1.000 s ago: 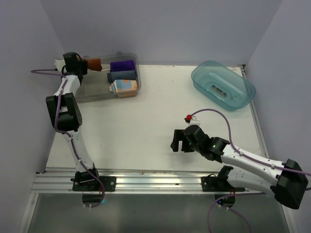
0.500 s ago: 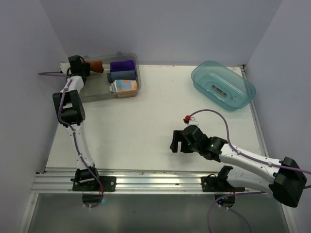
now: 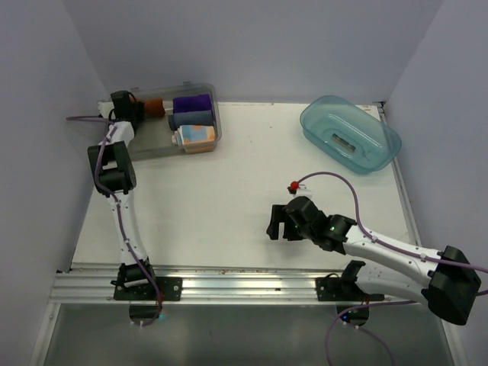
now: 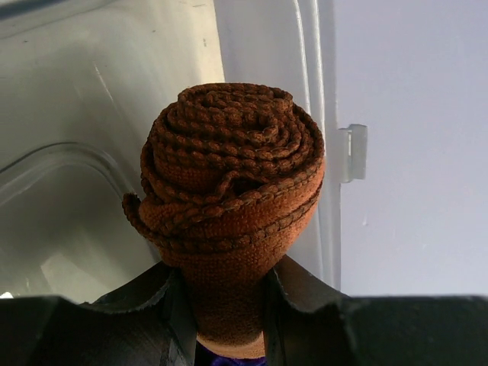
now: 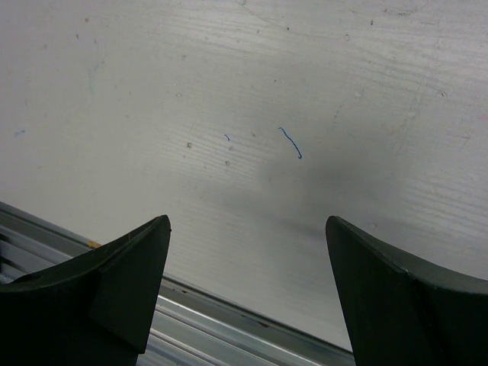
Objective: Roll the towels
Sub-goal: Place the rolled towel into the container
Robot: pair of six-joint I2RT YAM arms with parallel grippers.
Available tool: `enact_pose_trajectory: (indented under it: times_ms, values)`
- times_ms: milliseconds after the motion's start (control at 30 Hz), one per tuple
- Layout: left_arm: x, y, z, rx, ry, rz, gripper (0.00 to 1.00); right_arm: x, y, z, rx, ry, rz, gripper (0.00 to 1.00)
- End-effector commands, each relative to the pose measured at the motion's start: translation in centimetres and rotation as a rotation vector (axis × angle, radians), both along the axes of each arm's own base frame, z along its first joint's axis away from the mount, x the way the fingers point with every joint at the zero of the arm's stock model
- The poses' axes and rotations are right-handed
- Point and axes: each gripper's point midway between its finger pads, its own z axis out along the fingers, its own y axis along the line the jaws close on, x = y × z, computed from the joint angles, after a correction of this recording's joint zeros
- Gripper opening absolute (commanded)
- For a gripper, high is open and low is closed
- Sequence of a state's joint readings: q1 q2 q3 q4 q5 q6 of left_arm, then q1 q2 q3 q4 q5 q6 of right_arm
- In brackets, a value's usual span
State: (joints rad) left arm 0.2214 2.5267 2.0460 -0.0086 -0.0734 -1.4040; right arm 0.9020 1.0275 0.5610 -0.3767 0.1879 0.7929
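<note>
Clamping the rolled rust-brown terry towel (image 4: 232,175), left gripper (image 4: 226,288) should seat it in the clear plastic bin (image 3: 146,142), seemingly beneath, before releasing; right gripper (image 5: 248,229) gapes empty.

Left arm: slim white tube-shaped links (image 3: 124,221) set between bulky black joint housings (image 3: 112,168).
Right arm: white moulded shells (image 3: 385,250) with a large black elbow housing (image 3: 455,286); a small green light (image 3: 333,226) glows near the wrist.
Bases: a black bolted bracket (image 3: 145,284) under the left arm and a matching black bracket (image 3: 335,288) under the right.
Cables: a thin purple cable (image 3: 78,117) runs along the left arm; a second purple cable (image 3: 335,174) on the right arm ends in a small red plug (image 3: 294,185).
Left claw (image 3: 140,107): smooth matte black plastic fingers (image 4: 305,305).
Right claw (image 5: 248,229): two matte black wedge-shaped fingers (image 5: 114,282) with blunt tips and flat inner faces.
</note>
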Motion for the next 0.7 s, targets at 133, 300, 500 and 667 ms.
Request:
enact_pose_trajectory:
  times_ms: [133, 300, 500, 667]
  values:
    - [2.1, 0.8, 3.3, 0.032, -0.123, 0.011, 0.35, 0.7, 0.9, 1.4, 0.048, -0.023, -0.016, 0.86]
    - [2.9, 1.1, 3.3, 0.041, -0.140, 0.005, 0.36, 0.7, 0.9, 1.3, 0.049, -0.020, -0.019, 0.86]
    - [3.2, 1.0, 2.8, 0.041, -0.131, -0.002, 0.45, 0.8, 1.1, 1.4, 0.046, -0.023, -0.011, 0.86]
    - [2.9, 0.7, 2.4, 0.032, -0.121, -0.018, 0.59, 0.8, 1.2, 1.5, 0.054, -0.025, -0.009, 0.86]
